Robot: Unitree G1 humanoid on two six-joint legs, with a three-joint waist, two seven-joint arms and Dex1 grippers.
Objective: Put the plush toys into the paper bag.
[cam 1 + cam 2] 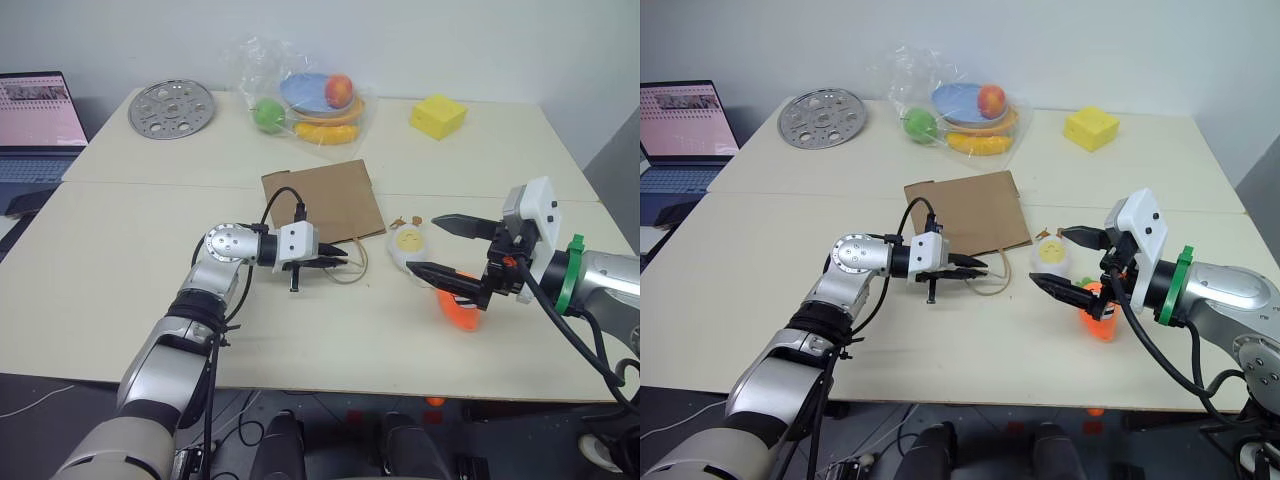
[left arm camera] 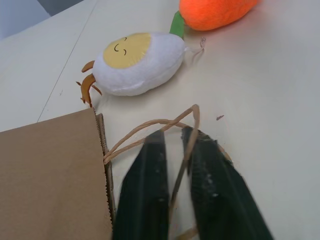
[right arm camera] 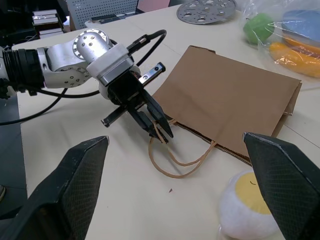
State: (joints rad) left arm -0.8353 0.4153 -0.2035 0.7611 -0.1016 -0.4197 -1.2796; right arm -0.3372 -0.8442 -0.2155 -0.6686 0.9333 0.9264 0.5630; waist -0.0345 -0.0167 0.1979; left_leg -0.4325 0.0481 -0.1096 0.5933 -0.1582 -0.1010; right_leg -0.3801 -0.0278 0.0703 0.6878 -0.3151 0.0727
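— Between the left jaws [image 1: 338, 262] runs a tan cord handle [image 2: 165, 121] of the flat paper bag [image 1: 325, 200]; they are still slightly open around it, right at the bag's mouth edge.

— And the toys?

— Beside that mouth, a little apart from it: the white-and-yellow egg plush [image 1: 408, 243], with the orange carrot plush [image 1: 1100, 320] just beyond. The right jaws [image 1: 440, 248] stand wide apart, holding nothing, hovering over both toys.

— What does each view add?

— The left wrist view shows the cord passing between the black fingers [image 2: 147, 195] and the egg's smiling face. The right wrist view shows the second handle loop lying slack on the surface [image 1: 120, 260].

— Room to move?

— Bare surface in front of the bag and toys, up to the near edge. The clear fruit bag [image 1: 305, 95], yellow block [image 1: 438, 116] and metal disc [image 1: 171, 109] sit well apart at the far side.
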